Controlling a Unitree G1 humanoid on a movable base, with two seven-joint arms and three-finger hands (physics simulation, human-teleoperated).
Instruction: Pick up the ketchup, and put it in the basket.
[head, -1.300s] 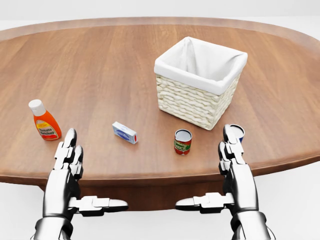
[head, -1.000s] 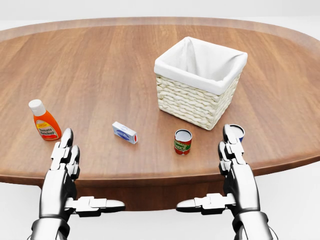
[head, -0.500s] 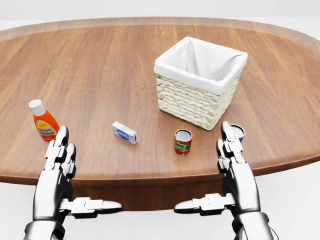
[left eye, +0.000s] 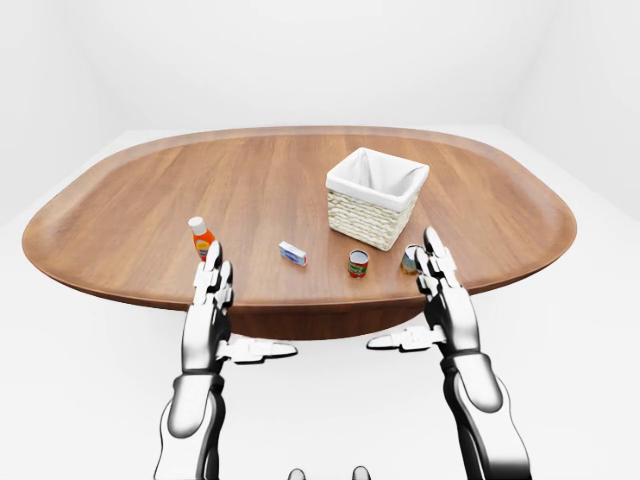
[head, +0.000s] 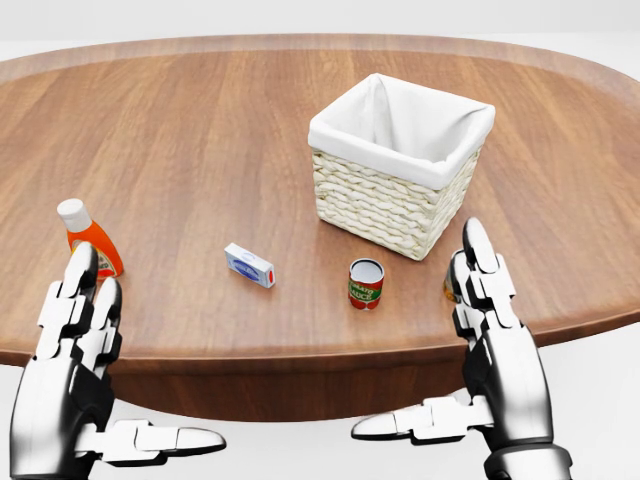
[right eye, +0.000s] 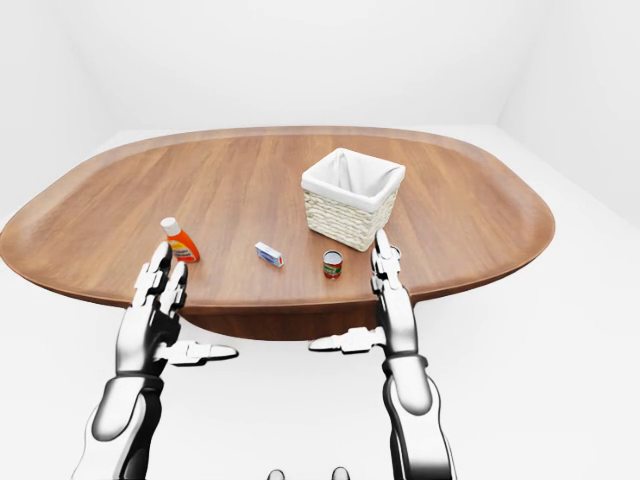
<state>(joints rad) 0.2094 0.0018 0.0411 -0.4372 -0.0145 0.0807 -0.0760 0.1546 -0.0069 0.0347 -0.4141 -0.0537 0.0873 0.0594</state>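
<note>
My left hand (head: 75, 375) and right hand (head: 495, 345) both hover with fingers spread, holding nothing, the ketchup (head: 88, 237) standing upright on the table (head: 200, 130) just off my left fingertips at about twelve o'clock, perhaps partly hidden, well apart from the basket (head: 400, 165).

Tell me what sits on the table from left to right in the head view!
Ketchup bottle → small blue-and-white box → red can → basket. Another can hides behind the right robot hand, so I skip it.
</note>
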